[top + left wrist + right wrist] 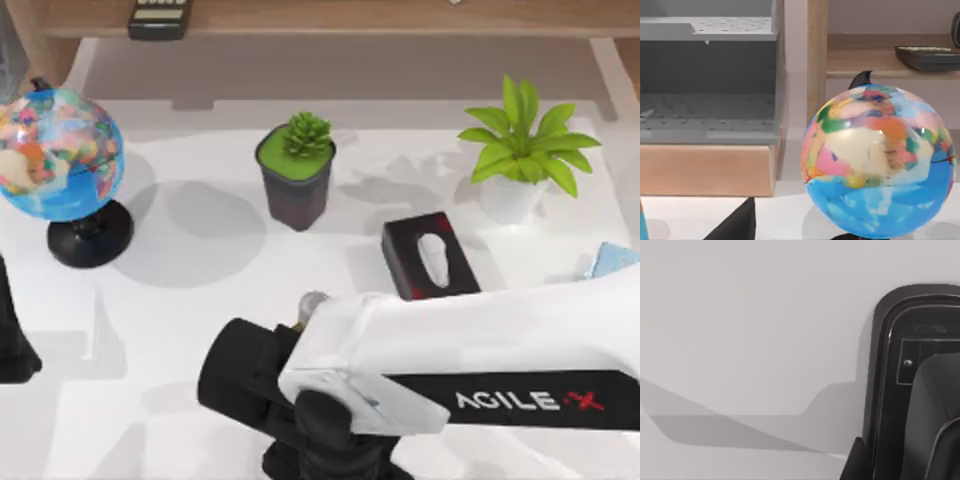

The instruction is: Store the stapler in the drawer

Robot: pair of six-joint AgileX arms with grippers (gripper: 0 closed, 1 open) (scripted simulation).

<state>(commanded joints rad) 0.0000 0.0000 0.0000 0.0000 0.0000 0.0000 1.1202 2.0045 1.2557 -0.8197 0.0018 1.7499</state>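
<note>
under the right arm's bulk, its pincer [920, 415] state is untellable beside the stapler [890, 365].

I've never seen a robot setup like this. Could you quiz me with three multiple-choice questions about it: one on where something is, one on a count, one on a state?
1. Where does the globe stand?
A. the table's left side
B. the table's right side
C. on the shelf

2. How many potted plants are there?
A. one
B. two
C. four

3. The right arm is:
A. folded at the edge
B. lifting the globe
C. stretched over the table's front

Answers:
1. A, the globe sits far left.
2. B, there is a succulent and a leafy plant.
3. C, the arm reaches in from the right.
</note>
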